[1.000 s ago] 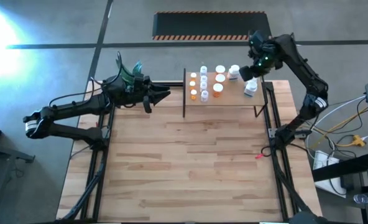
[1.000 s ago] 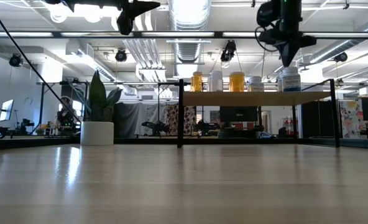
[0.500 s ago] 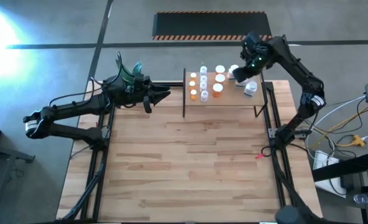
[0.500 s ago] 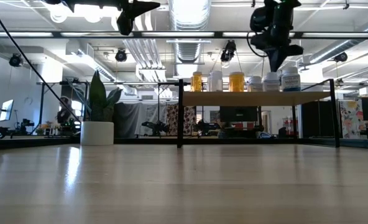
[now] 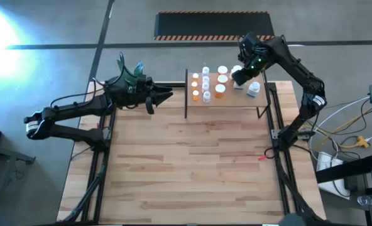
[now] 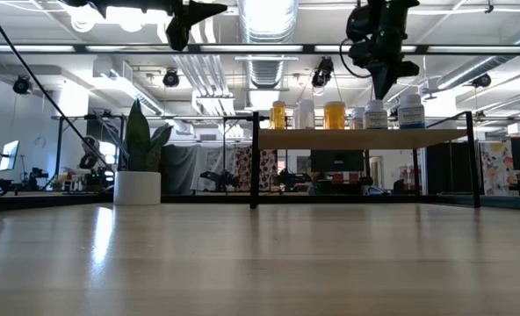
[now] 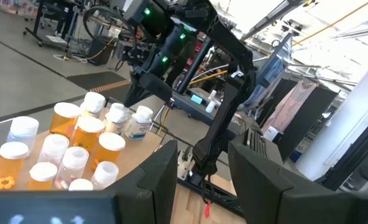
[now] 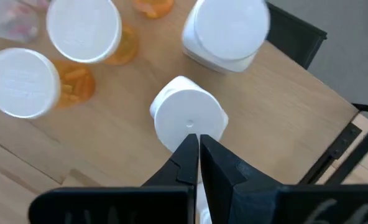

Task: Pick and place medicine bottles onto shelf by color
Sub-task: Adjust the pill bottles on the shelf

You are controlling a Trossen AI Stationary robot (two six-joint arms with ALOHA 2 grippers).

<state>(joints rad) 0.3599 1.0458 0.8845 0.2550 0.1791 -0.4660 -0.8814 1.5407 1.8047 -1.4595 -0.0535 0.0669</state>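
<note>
The shelf [image 5: 230, 102] stands at the table's far edge with several medicine bottles on it. Orange and clear ones [image 5: 195, 86] fill its left half, white ones [image 5: 253, 89] its right half. My right gripper [image 5: 239, 79] is shut and points down just above the cap of a white bottle [image 8: 189, 119], which also shows in the low view [image 6: 376, 115]. I see no touch. My left gripper [image 7: 202, 180] hovers level at the table's far left, open, pointing toward the shelf with nothing between its fingers.
A potted plant [image 6: 138, 187] stands at the table's far left corner beside my left arm. Black posts [image 5: 186, 94] frame the shelf. A larger white bottle [image 8: 224, 28] and orange bottles [image 8: 84, 28] stand close around the one under my right gripper.
My right gripper, staying shut, has moved along above the shelf toward the table's left, from over the rightmost white bottle to over a white bottle nearer the shelf's middle. It has sunk slightly and rolled a little.
</note>
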